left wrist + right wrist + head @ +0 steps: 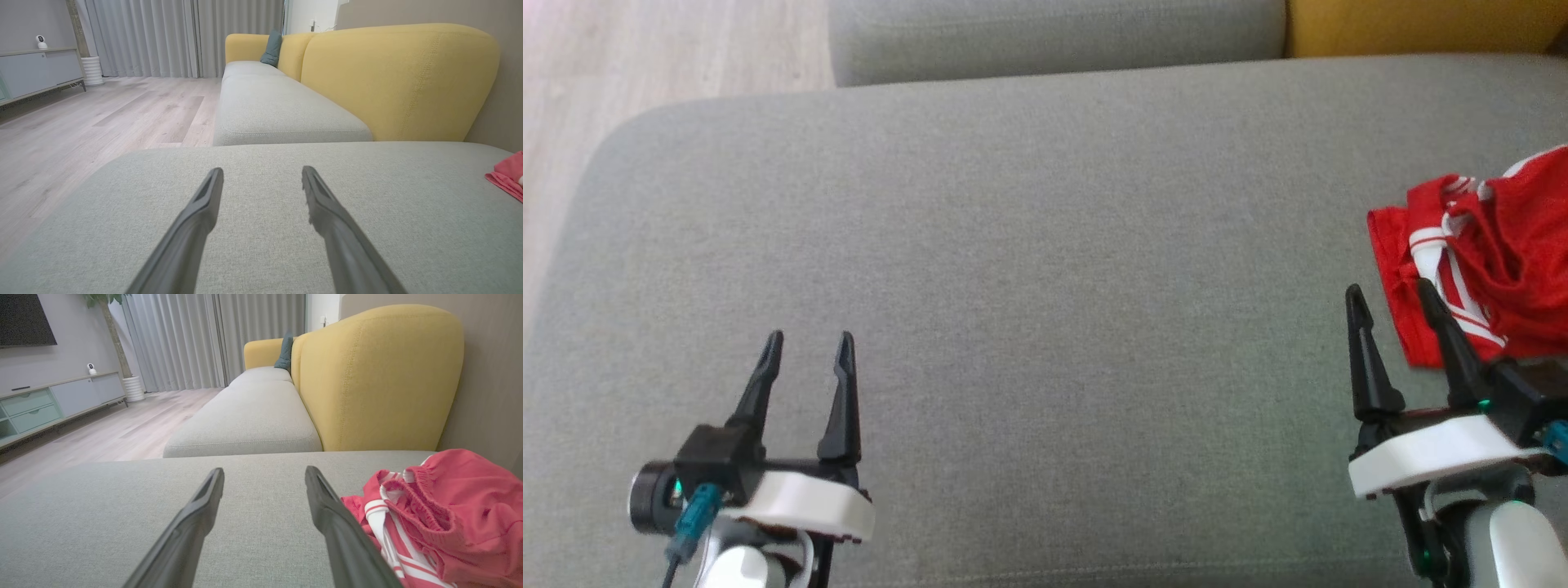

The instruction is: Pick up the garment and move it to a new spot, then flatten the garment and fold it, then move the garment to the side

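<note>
The garment [1486, 261] is red with white stripes and lies crumpled at the right edge of the grey cushion [1045, 286]; in the right wrist view the garment [441, 522] bunches up just right of my fingers, and in the left wrist view a corner of the garment [508, 175] shows at the far right. My right gripper [1390, 296] stands open beside the garment's left edge, its right finger in front of the cloth, nothing between the fingers. Low at the left over bare cushion, my left gripper [810, 341] is open and empty too.
A second grey seat cushion [278, 110] runs away beyond this one, backed by yellow backrests [376, 375] with a teal pillow [271, 48]. Wooden floor [645, 73] lies past the cushion's left edge, with a low cabinet [49, 404] and curtains farther off.
</note>
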`<state>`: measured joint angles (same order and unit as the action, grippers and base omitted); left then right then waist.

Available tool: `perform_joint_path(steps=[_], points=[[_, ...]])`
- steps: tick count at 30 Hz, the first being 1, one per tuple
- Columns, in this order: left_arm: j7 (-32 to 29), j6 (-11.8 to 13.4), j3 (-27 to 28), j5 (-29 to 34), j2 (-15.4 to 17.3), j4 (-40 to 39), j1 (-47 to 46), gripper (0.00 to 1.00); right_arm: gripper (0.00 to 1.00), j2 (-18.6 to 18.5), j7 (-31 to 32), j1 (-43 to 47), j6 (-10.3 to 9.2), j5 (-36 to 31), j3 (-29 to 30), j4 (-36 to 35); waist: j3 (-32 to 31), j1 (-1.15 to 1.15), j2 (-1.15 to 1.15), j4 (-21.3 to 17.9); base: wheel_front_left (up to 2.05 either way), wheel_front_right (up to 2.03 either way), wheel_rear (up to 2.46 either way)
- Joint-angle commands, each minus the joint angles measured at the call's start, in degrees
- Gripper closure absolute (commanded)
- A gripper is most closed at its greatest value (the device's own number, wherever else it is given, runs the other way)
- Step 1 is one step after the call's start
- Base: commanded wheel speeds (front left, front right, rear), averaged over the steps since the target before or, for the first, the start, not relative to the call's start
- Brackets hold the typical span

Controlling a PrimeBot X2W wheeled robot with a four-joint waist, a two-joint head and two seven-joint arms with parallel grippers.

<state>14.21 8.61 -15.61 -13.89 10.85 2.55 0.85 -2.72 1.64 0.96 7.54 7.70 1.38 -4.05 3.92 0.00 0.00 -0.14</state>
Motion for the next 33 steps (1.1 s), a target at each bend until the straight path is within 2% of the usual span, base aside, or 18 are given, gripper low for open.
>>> perform_joint_path(steps=[1,33], points=[[0.52,0.33,2.48,-0.59,1.07,-1.56,-1.39,0.00,0.00,-0.23,0.35,-0.46,-0.05,0.39,-1.40,-2.56,-0.65,0.00,0.00,0.41,0.00,0.00,0.00],[0.09,2.04,1.03,0.09,2.15,-0.53,-0.69,0.00,0.00,-0.16,2.17,2.15,-0.05,2.06,-1.21,-3.53,-1.97,0.00,0.00,0.41,0.00,0.00,0.00]])
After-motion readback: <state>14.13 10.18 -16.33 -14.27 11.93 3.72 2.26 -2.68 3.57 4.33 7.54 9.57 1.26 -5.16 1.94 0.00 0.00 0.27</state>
